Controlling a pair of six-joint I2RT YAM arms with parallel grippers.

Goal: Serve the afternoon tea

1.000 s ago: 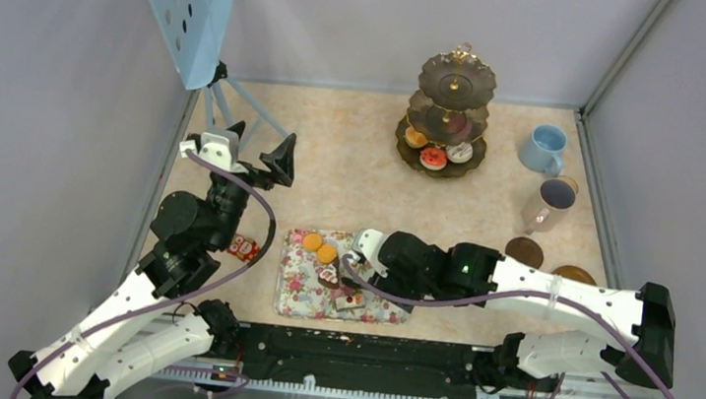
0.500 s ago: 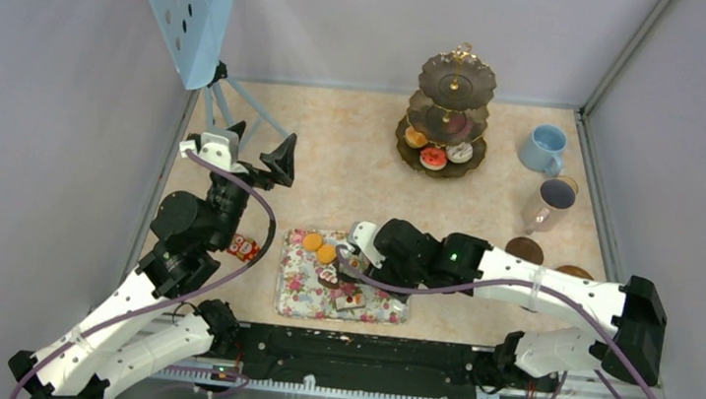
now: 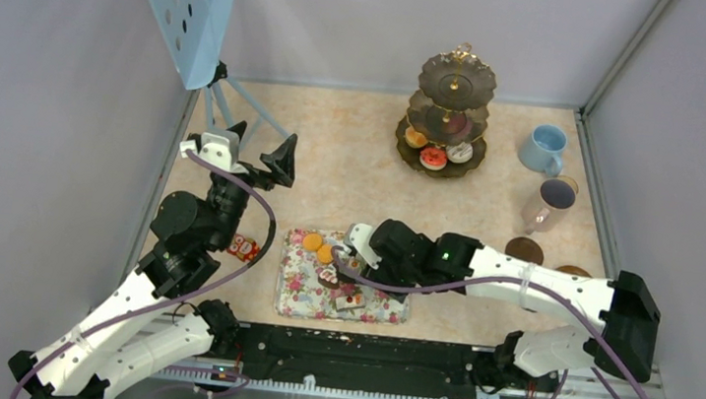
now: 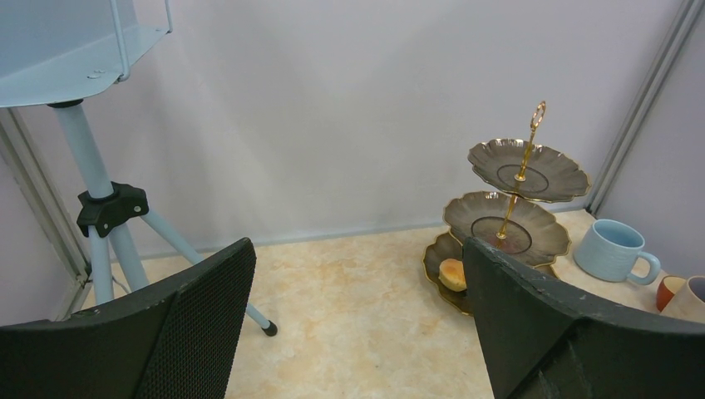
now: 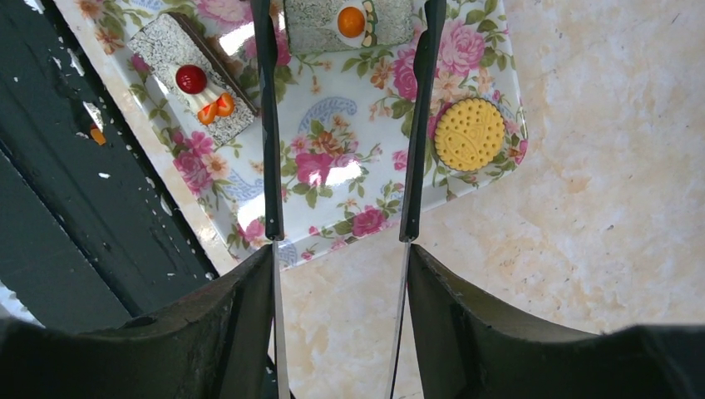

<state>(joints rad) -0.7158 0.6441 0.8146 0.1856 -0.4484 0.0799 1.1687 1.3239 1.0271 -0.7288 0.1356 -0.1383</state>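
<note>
Cake slices (image 5: 195, 87) on floral tray (image 5: 324, 166); right claw (image 5: 339, 266) clamps tongs (image 5: 268, 125); left claw (image 4: 357, 249) apart

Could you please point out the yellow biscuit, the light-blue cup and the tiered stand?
yellow biscuit (image 5: 470, 134): right wrist view, centre of its top face.
light-blue cup (image 4: 600, 259): left wrist view, outer wall.
tiered stand (image 4: 555, 178): left wrist view, bare top plate.

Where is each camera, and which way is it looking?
Top: above and behind, looking down on the table; both arms show.
Left wrist: on the left arm, facing the back wall and tiered stand; open left gripper shows.
Right wrist: on the right arm, looking down at the floral tray; right gripper holding tongs shows.
Shared: top and left wrist both see the stand.
</note>
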